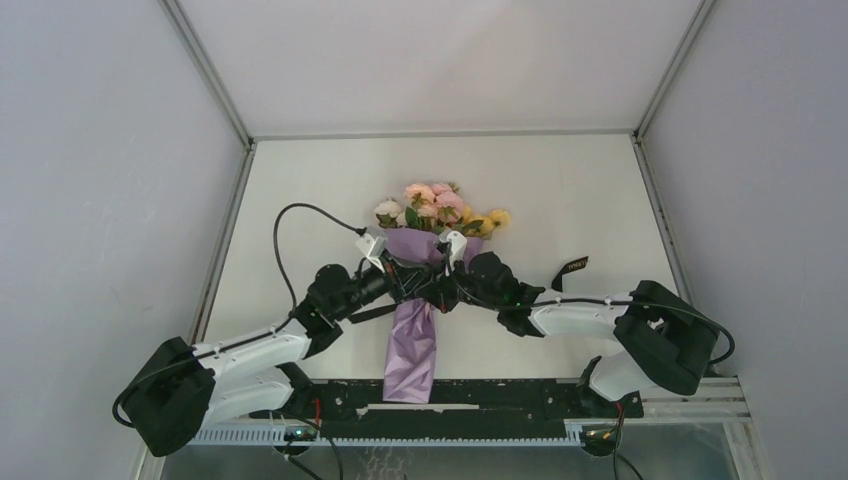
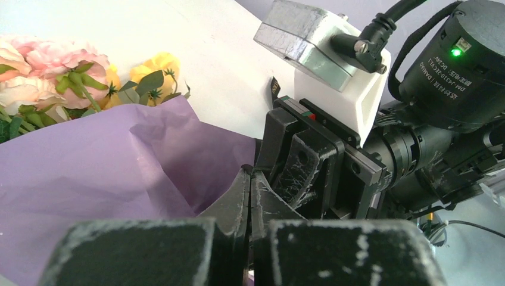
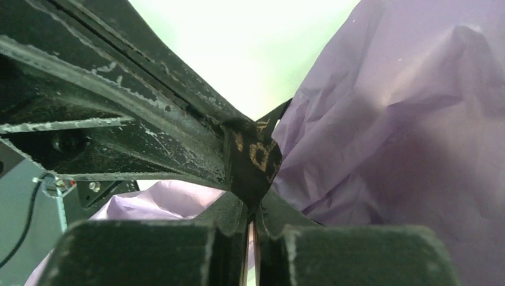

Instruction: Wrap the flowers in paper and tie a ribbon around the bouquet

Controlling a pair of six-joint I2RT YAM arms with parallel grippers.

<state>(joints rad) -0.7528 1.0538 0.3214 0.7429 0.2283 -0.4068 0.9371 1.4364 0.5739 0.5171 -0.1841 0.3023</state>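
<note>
The bouquet lies in the middle of the table, its flowers [image 1: 437, 205] [image 2: 53, 71] at the far end. The lilac paper [image 1: 412, 345] [image 2: 89, 173] [image 3: 405, 137] wraps the stems as a cone that points toward the arms. My left gripper [image 1: 405, 283] [image 2: 250, 176] and right gripper [image 1: 440, 285] [image 3: 255, 208] meet tip to tip over the cone's neck. The black ribbon [image 3: 256, 158], printed in gold, runs from the left fingertips into the right jaws, and both grippers are shut on it. One loose ribbon end [image 1: 572, 268] lies on the table to the right.
A black rail [image 1: 450, 398] crosses the near edge under the cone's tail. The left arm's cable [image 1: 300, 215] loops up beside the blooms. Grey walls [image 1: 120, 150] stand on both sides of the white table [image 1: 560, 190].
</note>
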